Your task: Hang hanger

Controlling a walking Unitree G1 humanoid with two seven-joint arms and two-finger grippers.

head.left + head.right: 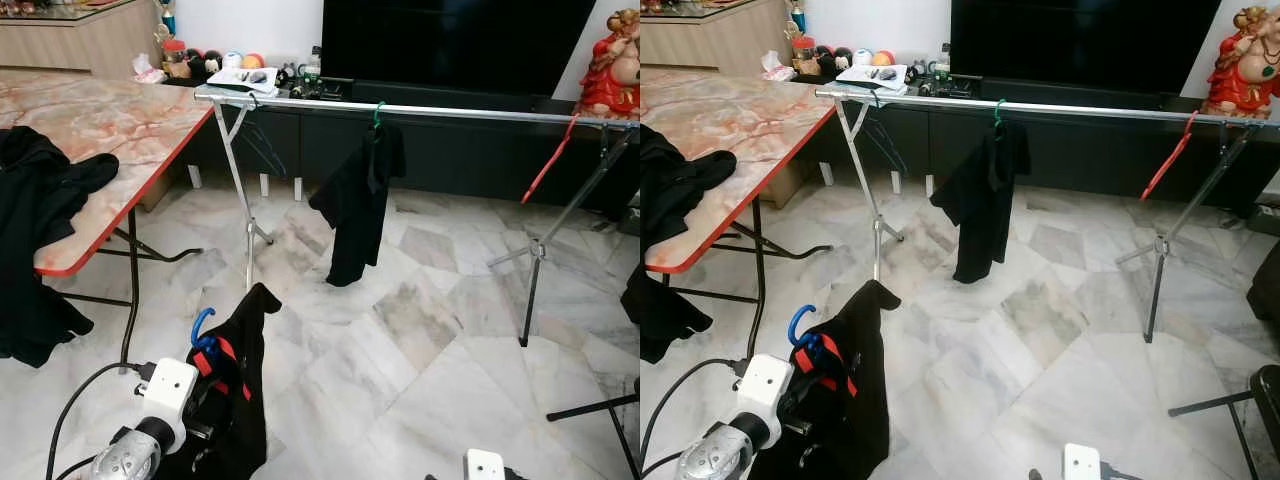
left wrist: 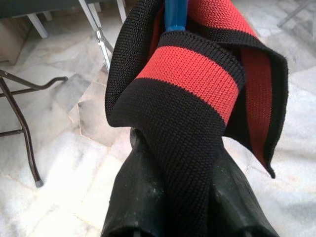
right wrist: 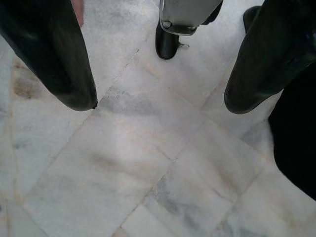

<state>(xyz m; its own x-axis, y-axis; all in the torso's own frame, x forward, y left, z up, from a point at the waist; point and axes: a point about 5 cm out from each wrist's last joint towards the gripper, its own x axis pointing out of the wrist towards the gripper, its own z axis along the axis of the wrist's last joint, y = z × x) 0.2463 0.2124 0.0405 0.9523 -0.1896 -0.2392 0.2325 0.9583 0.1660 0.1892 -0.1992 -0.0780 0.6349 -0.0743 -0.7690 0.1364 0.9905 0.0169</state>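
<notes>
Where ribbed red-and-black collar wraps blue hanger: clamped left gripper.

The rail runs across ahead, a shirt hanging from it; the surface stands left, clothes on it

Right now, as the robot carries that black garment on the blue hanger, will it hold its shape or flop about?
Probably floppy: the black garment droops in loose folds below the blue hanger. The knit collar looks soft, likely light. It may sway, hanging freely from the left gripper.
</notes>
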